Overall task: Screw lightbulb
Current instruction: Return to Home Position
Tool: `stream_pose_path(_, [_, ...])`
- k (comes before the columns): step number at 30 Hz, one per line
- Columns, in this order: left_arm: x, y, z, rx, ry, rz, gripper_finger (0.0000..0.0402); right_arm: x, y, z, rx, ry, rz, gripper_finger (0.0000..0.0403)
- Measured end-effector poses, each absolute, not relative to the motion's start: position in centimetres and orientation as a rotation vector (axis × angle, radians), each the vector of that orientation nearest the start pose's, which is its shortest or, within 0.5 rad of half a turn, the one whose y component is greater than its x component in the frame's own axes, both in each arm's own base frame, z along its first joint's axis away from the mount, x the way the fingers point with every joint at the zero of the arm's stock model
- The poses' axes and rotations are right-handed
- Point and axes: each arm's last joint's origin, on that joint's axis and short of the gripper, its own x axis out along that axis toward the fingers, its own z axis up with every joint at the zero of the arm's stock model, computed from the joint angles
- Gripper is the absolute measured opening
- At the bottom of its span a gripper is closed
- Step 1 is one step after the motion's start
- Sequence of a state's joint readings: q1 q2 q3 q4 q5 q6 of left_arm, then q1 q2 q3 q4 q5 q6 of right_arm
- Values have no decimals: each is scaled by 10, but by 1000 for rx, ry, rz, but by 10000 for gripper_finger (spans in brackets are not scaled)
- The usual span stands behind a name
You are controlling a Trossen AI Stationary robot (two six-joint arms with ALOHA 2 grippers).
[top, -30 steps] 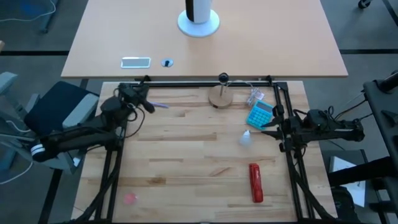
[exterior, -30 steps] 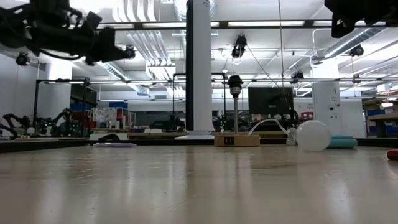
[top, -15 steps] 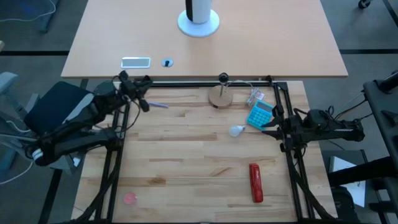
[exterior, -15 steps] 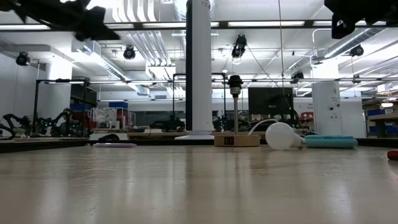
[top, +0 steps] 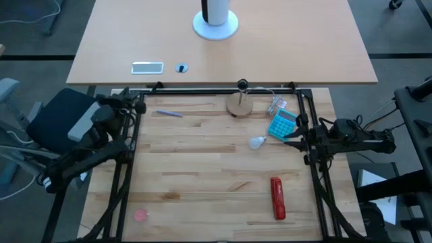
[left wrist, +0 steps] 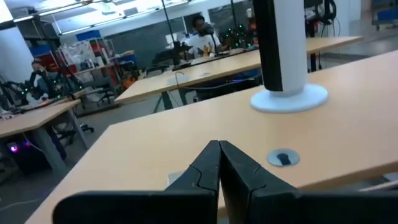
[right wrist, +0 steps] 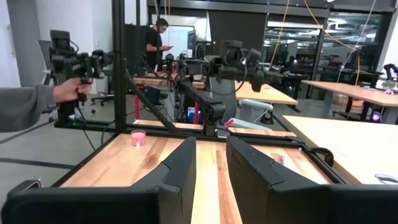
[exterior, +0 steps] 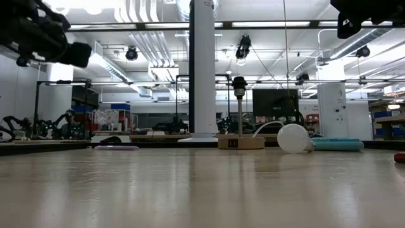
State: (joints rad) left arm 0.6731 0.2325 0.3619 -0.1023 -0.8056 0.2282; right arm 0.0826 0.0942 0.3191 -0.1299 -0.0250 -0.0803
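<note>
The small white lightbulb (top: 256, 142) lies on its side on the wooden table, just left of the blue calculator (top: 282, 124); in the low view the lightbulb (exterior: 293, 138) rests on its round side. The round wooden disc with its dark-topped post (top: 238, 104) stands at the far edge. My right gripper (top: 289, 141) is held level at the table's right side, a short way right of the bulb, open by a narrow gap (right wrist: 211, 163), with nothing between its fingers. My left gripper (top: 140, 106) hovers over the far left corner, shut and empty (left wrist: 219, 157).
A red object (top: 277, 198) lies near the front right, a pink piece (top: 140, 215) at the front left, a purple pen (top: 170, 113) at the far left. A black frame (top: 223, 89) borders the table. Beyond stands a white cylinder (top: 216, 17). A person's hand (right wrist: 69, 87) holds a controller.
My left gripper has pulled back toward the table's far left corner, risen a little and turned, staying shut. The lightbulb has rolled a short way toward the table's left and far edges, away from my right gripper, and lies still now.
</note>
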Motion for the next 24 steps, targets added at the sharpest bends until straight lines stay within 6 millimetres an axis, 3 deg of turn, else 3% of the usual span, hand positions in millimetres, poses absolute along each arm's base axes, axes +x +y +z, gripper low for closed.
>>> stream_pose_path(5, [58,73,241,201,160,1479,0,79,7,251,-84,-99,103,74])
stream_pose_path(18, [57,74,234,192,188,1565,0,79,7,251,-104,-100,102,60])
stream_pose_path(24, [62,74,229,183,172,1381,0,84,7,239,-181,-94,74,40])
